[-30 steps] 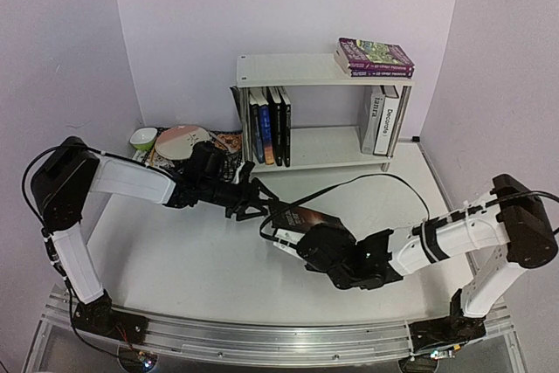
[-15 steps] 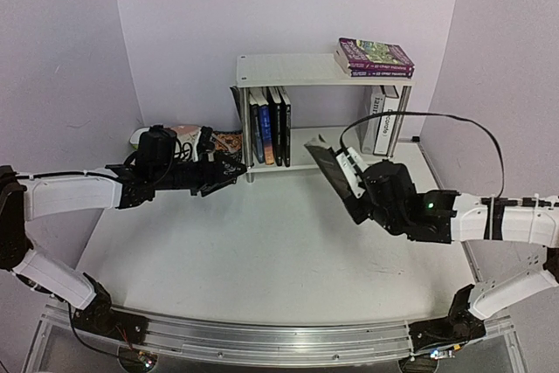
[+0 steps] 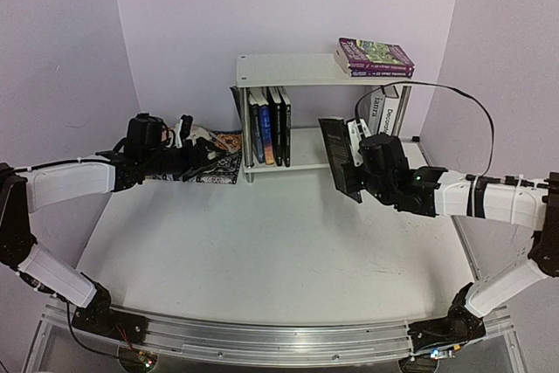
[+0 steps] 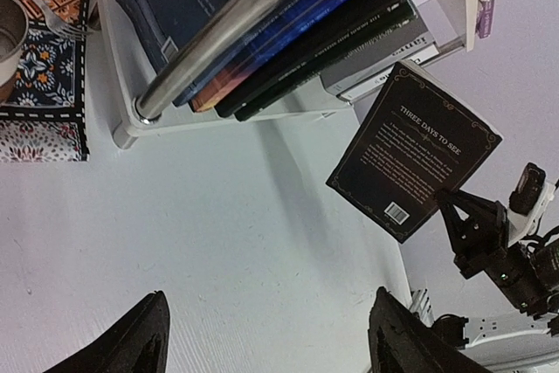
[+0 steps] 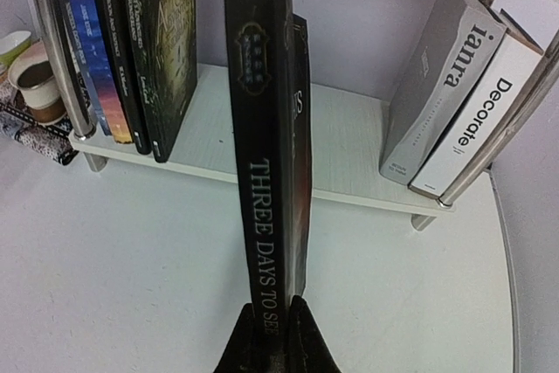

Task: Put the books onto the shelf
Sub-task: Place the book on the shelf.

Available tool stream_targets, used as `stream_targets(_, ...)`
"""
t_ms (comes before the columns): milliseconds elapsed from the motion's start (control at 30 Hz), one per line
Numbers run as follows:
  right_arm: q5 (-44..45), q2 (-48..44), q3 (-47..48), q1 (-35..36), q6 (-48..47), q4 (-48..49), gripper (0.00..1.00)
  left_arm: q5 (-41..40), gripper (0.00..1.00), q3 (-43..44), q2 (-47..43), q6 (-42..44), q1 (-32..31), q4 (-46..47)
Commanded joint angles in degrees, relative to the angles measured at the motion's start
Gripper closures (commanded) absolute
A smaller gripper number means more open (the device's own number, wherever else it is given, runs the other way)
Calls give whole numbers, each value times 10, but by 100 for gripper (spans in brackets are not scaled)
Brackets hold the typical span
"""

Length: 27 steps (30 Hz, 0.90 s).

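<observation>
right end effector (image 5: 272,321) pinches the black book (image 5: 266,172) by its bottom edge, upright, just near of the shelf (image 3: 288,68), facing the lower-tier gap. stiff, slim, likely light; expect it to pivot in your low pinch. left end effector (image 4: 271,338) gapes empty by the mat (image 3: 225,169).

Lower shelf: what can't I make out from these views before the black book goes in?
Right wrist: the held black book covers the middle of the lower shelf behind it.
Top external: the held book hides part of the lower shelf.
Left wrist: a chrome leg crosses the standing books, hiding part of them.
Left wrist: the left end effector is cut off by the bottom edge.
</observation>
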Motion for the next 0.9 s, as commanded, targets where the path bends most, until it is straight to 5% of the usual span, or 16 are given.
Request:
stream_targets(0, -2, 16, 57, -12, 14, 94, 100, 1, 21, 53, 15, 22, 25, -3)
stream_targets(867, -131, 182, 95, -83, -18, 407, 100, -31, 26, 267, 207, 49, 77, -9)
